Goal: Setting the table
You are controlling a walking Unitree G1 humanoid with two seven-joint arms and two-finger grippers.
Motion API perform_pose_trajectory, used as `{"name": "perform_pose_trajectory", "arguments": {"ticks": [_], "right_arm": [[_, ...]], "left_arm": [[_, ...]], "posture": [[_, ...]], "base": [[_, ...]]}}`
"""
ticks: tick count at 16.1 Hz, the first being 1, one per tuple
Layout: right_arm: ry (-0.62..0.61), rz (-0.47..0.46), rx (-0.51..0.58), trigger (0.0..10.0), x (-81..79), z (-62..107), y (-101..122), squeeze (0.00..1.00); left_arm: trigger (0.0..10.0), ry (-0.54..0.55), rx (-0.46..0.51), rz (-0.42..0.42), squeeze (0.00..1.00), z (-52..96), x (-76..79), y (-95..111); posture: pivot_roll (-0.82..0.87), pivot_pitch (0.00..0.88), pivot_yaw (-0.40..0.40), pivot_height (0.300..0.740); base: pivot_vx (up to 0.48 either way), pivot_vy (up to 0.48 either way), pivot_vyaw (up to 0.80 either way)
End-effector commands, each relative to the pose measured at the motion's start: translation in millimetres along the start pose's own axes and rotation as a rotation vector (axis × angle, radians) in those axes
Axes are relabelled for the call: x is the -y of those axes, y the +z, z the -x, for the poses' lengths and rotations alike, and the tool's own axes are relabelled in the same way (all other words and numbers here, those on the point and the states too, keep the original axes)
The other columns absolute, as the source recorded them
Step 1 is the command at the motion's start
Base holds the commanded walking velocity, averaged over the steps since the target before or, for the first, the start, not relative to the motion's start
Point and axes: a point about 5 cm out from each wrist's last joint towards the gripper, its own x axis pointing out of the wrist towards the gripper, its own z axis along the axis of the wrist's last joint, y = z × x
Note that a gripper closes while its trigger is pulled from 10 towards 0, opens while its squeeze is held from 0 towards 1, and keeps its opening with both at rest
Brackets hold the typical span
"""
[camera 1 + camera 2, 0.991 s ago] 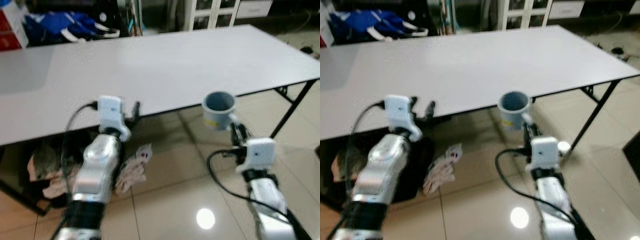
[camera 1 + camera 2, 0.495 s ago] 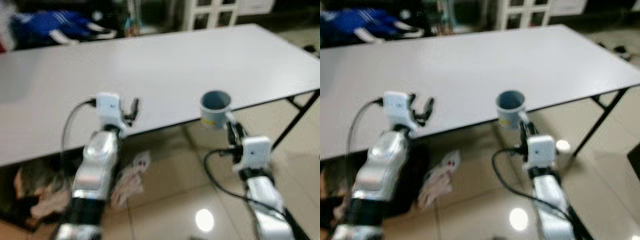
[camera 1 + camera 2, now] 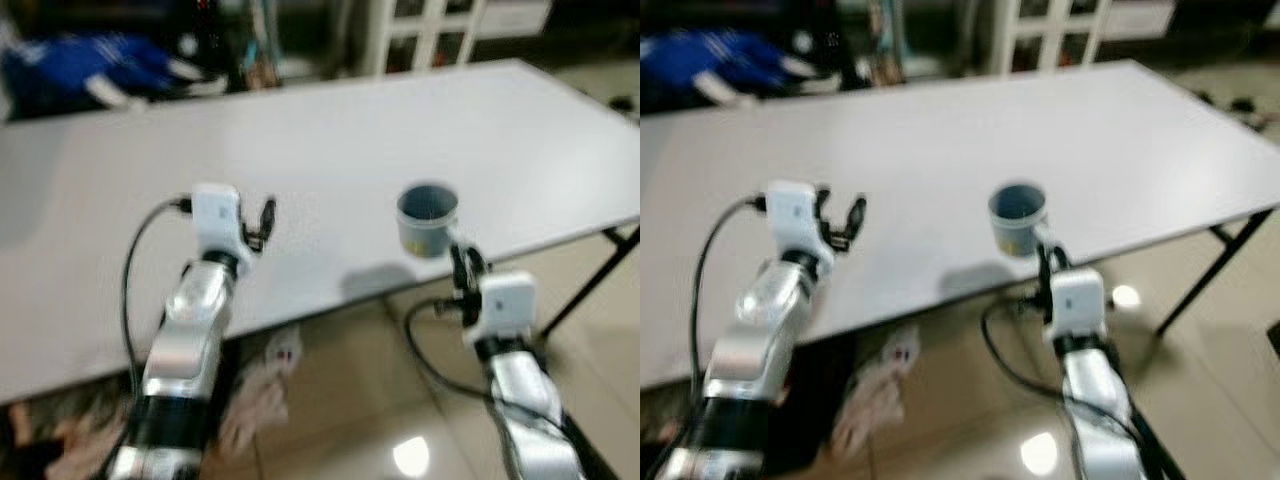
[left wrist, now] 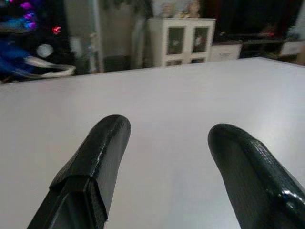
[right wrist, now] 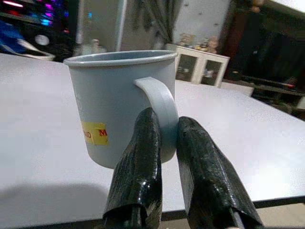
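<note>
Long white rectangular table (image 3: 330,140) with black folding legs; top bare apart from the mug's shadow near the front edge. Right gripper (image 5: 164,143) has its two black fingers (image 5: 138,162) pinched together on the handle of a light blue-grey plastic mug (image 3: 427,219), held upright over the table's front edge, right of centre. Can't tell if the mug base touches the tabletop; the wrist view suggests it sits just above. Yellow sticker (image 5: 94,133) on the mug side with red lettering, only "M" and part of another letter readable, rest hidden or blurred. Left gripper (image 4: 167,157) holds over the table left of the mug, well apart from it, fingers spread wide with nothing between them. Nothing between either gripper and the tabletop.

Behind the far edge: blue and white bundle of fabric or bags (image 3: 95,68) at the left, white cabinet with glass doors (image 4: 181,42) further right. Under the table on the glossy tiled floor (image 3: 350,400), a heap of pale cloth (image 3: 265,385). Views are motion-blurred.
</note>
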Motion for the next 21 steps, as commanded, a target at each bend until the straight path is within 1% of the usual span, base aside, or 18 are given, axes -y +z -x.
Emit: {"name": "perform_pose_trajectory", "arguments": {"ticks": [1,2,6,7,8,9,11,13,20,21], "right_arm": [[0.006,-0.015,0.037,0.0,-6.1,-4.9,8.6,0.0],[0.004,-0.018,0.036,0.0,-6.6,-4.6,8.5,0.0],[-0.002,-0.02,0.023,0.0,-7.9,-4.6,6.6,0.0],[-0.003,-0.02,0.02,0.1,-8.5,-5.8,6.3,0.0],[-0.008,-0.018,0.014,3.8,-7.9,-6.9,5.8,0.0],[-0.008,-0.025,0.007,10.0,-7.7,-7.5,5.4,0.0],[-0.006,-0.019,0.003,10.0,-7.0,-7.4,5.2,0.0],[-0.004,-0.016,-0.001,10.0,-6.6,-6.8,5.0,0.0],[-0.006,-0.007,-0.013,10.0,-5.9,-5.9,4.2,0.0],[-0.004,-0.005,-0.014,10.0,-5.7,-6.0,3.9,0.0]], "left_arm": [[10.0,0.024,-0.004,-0.033,0.0,1.7,-9.8,0.3],[10.0,0.022,-0.009,-0.038,0.0,1.5,-9.6,-0.6],[10.0,0.016,-0.014,-0.031,0.0,0.7,-9.6,-2.2],[10.0,0.029,-0.028,-0.045,0.0,-0.6,-11.0,-3.3],[10.0,0.035,-0.027,-0.044,0.0,-1.6,-11.6,-2.6],[10.0,0.041,-0.026,-0.041,0.0,-1.4,-12.5,-2.1],[10.0,0.04,-0.023,-0.023,0.0,-1.1,-12.1,-2.5],[10.0,0.044,-0.019,-0.031,0.0,-0.4,-11.9,-1.7],[10.0,0.023,-0.015,-0.04,0.0,0.3,-8.6,-1.5],[10.0,0.028,-0.014,-0.042,0.0,0.1,-8.5,-1.5]], "posture": [[0.0,0.0,0.015,0.74],[0.0,0.0,0.017,0.74],[0.0,0.0,0.024,0.74],[0.0,0.0,0.025,0.74],[0.0,0.0,0.025,0.74],[0.0,0.0,0.02,0.74],[0.0,0.0,0.02,0.74],[0.0,0.0,0.008,0.74],[0.0,0.0,0.01,0.74],[0.0,0.0,0.008,0.74]], "base": [[0.48,0.0,0.79],[0.48,0.0,0.77],[0.458,0.0,0.0],[0.431,0.0,0.0],[0.0,0.0,0.0],[0.0,0.0,0.0],[0.0,0.0,0.0],[0.0,0.0,0.0],[0.0,-0.432,0.0],[0.337,-0.337,0.0]]}}
